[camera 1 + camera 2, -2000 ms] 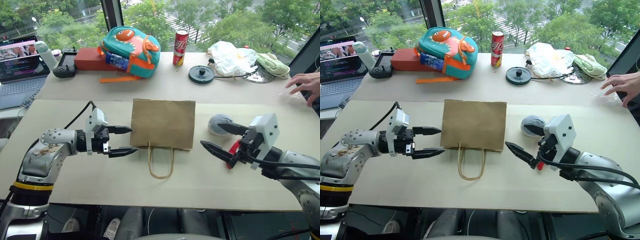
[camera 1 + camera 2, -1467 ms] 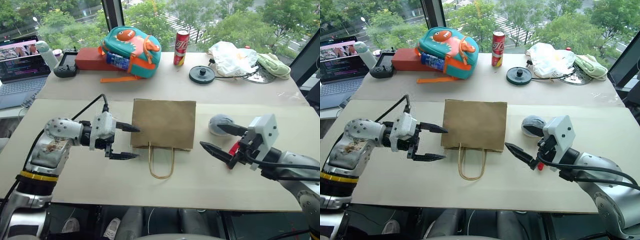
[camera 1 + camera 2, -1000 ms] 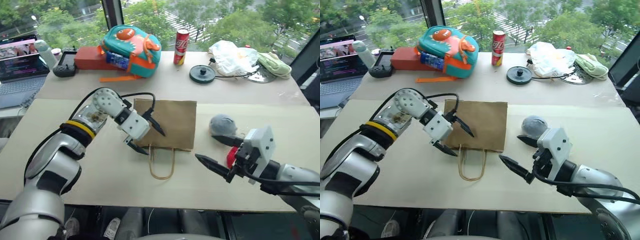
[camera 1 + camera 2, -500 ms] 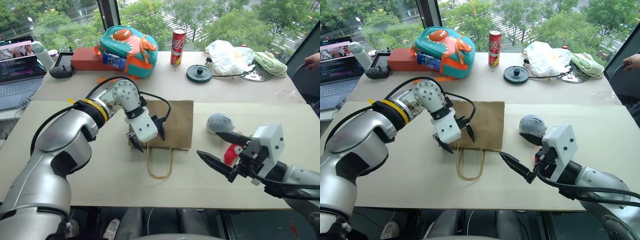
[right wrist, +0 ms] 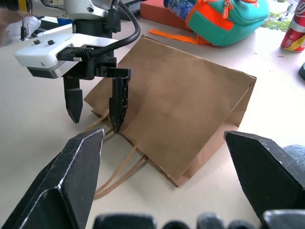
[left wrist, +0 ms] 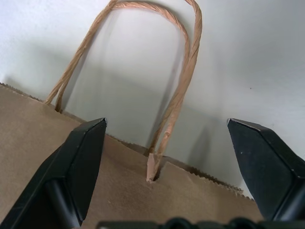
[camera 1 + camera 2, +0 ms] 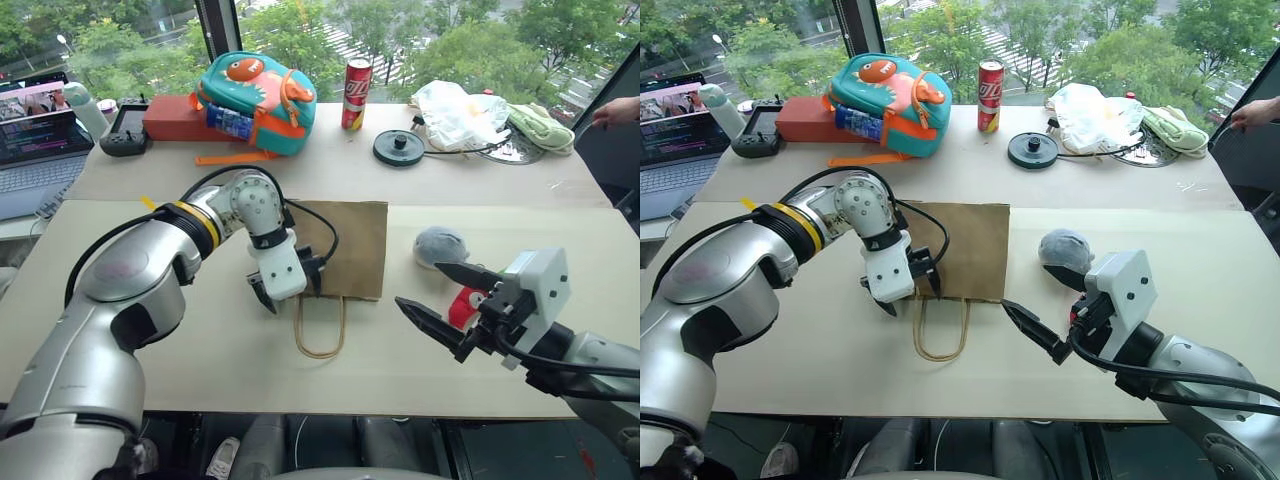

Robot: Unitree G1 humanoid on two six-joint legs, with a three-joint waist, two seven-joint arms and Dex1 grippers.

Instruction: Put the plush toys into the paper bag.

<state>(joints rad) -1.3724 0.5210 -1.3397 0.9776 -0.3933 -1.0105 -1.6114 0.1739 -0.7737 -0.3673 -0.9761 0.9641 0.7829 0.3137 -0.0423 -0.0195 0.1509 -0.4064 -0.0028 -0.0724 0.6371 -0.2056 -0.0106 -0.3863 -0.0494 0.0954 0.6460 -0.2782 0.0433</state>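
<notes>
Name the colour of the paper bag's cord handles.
Tan, matching the brown kraft paper bag. The twisted handles show best in the left wrist view.

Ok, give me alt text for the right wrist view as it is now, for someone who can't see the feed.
The left gripper points down with fingers apart at the open edge of the flat brown paper bag, one finger on the paper and one off it, beside the cord handles. The right gripper's fingers stand wide in the foreground, and a teal backpack lies behind.
</notes>
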